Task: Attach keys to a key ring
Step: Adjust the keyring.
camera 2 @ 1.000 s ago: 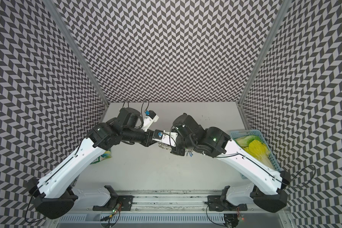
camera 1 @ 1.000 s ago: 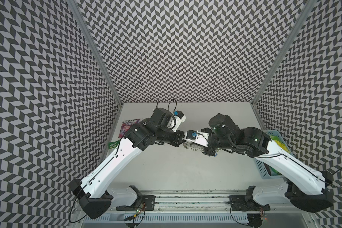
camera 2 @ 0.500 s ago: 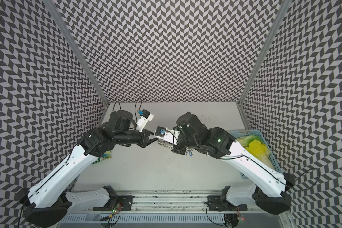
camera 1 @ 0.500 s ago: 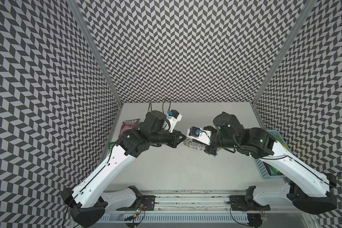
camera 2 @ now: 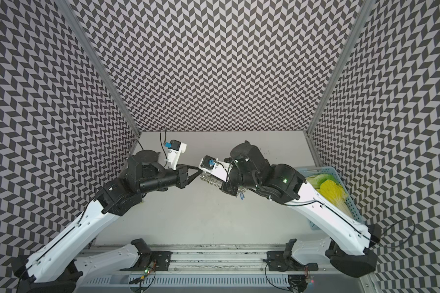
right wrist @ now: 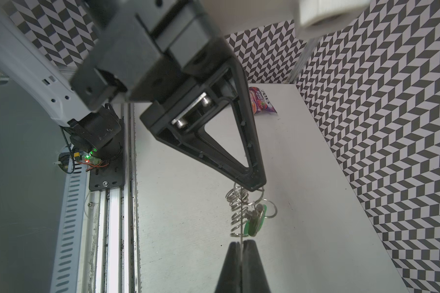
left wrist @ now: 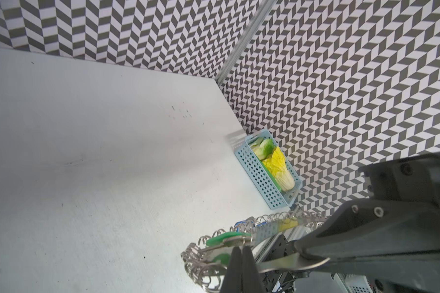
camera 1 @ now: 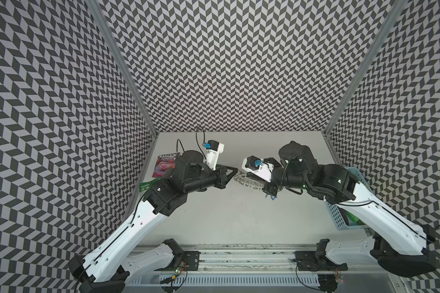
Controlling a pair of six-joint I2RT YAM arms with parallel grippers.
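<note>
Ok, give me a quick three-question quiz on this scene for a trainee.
1. True or false: the basket is empty.
2. The tag at the left gripper's tips is: A red, B green, C black?
3. What is the right gripper clamped on?
Key: 1 false, it holds vegetables; 2 B; 3 the key ring.

- "BERRIES" printed on the purple-pink candy packet [camera 1: 166, 164], mid-left of frame in a top view
- brand line above it reads roughly "FOX'S"
- green packet [camera 1: 148, 186] just below: print too small to read
</note>
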